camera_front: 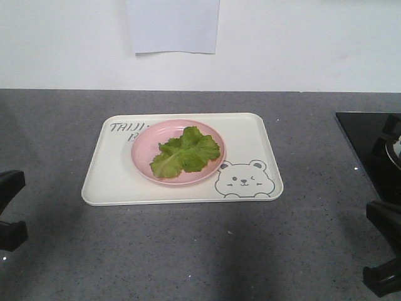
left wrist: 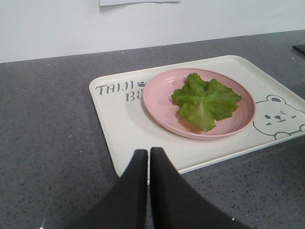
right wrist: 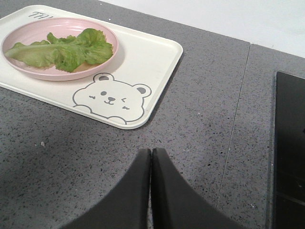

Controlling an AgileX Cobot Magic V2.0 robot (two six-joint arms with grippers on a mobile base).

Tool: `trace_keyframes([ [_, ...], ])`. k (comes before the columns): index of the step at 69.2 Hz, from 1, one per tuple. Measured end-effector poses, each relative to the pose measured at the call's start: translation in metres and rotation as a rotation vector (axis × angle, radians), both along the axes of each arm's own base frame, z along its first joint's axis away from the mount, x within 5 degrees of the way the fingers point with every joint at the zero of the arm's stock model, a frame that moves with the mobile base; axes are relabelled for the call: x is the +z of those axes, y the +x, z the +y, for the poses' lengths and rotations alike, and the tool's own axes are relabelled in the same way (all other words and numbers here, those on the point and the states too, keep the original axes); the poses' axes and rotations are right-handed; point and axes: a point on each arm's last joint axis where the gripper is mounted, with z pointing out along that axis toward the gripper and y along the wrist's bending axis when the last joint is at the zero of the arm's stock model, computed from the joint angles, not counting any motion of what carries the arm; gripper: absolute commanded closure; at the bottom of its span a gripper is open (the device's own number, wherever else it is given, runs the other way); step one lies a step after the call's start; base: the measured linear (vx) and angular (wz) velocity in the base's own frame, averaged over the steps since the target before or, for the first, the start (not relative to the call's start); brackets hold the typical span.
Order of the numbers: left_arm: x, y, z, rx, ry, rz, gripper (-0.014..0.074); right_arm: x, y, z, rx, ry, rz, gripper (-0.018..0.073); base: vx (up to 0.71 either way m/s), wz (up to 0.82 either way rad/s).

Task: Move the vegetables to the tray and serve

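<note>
with the vegetables [left wrist: 205, 99] resting on the pink plate [left wrist: 157, 102] on the tray [left wrist: 119, 129], just ahead of both empty, pinched-together grippers, left gripper [left wrist: 148, 157] and right gripper [right wrist: 151, 157], serving seems next.

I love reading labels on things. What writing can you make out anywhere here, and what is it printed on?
"TAIJI" on the tray, top line, with a small paw mark after it.
"BE", second line on the tray; the rest is hidden behind the pink plate.
The paper on the wall shows no readable text.
</note>
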Motion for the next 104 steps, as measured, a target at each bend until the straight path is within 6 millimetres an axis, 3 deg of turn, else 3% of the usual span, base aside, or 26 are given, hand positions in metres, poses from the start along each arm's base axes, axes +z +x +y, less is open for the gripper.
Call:
trace_keyframes([
  [14,0.000,-0.006,0.005,0.000,0.052,-0.042,0.0604,0.000,0.000,0.000,0.000,0.000,0.000,0.0568,0.00,0.00],
  [27,0.000,-0.037,0.024,0.089,0.040,-0.192,0.0604,0.000,0.000,0.000,0.000,0.000,0.000,0.0568,0.00,0.00],
  [43,-0.048,-0.068,0.043,0.257,0.009,-0.250,0.0604,0.000,0.000,0.000,0.000,0.000,0.000,0.0568,0.00,0.00],
  [65,-0.103,-0.081,0.046,0.314,-0.010,-0.313,0.0604,0.000,0.000,0.000,0.000,0.000,0.000,0.0568,0.00,0.00],
  [104,-0.098,-0.081,0.046,0.315,-0.055,-0.375,0.0604,0.000,0.000,0.000,0.000,0.001,0.000,0.0568,0.00,0.00],
])
